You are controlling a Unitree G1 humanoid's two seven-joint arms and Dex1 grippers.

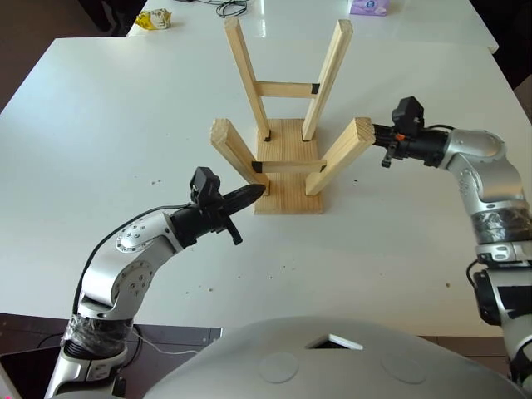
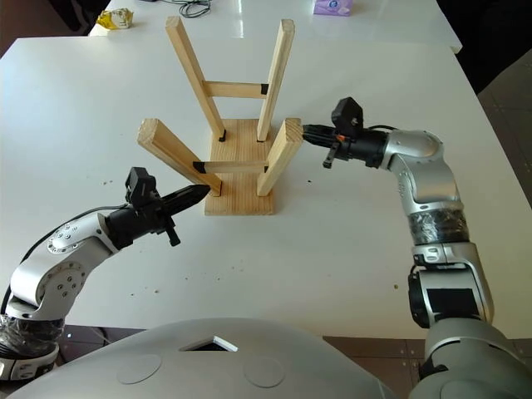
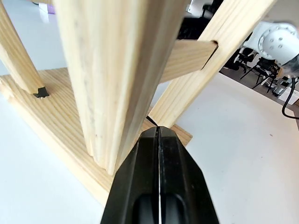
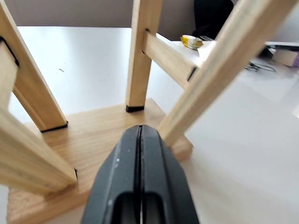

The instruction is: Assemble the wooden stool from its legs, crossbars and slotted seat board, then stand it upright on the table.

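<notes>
Left eye view has the stool [image 1: 287, 158] assembled but upside down on the table [image 1: 100, 125], its seat board [image 1: 287, 199] lying flat. The left gripper [image 1: 249, 195] and right gripper [image 1: 382, 130], both pressed together and holding nothing, flank its near legs. The next move likely calls for turning it on the table with the grippers shut.

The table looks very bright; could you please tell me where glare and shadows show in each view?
Left eye view: glare streaks the far table behind the stool; the table under it is evenly lit, shadows faint. Right wrist view: the table whitens with glare beyond the right claw. Left wrist view: the left claw reads near-black.
</notes>
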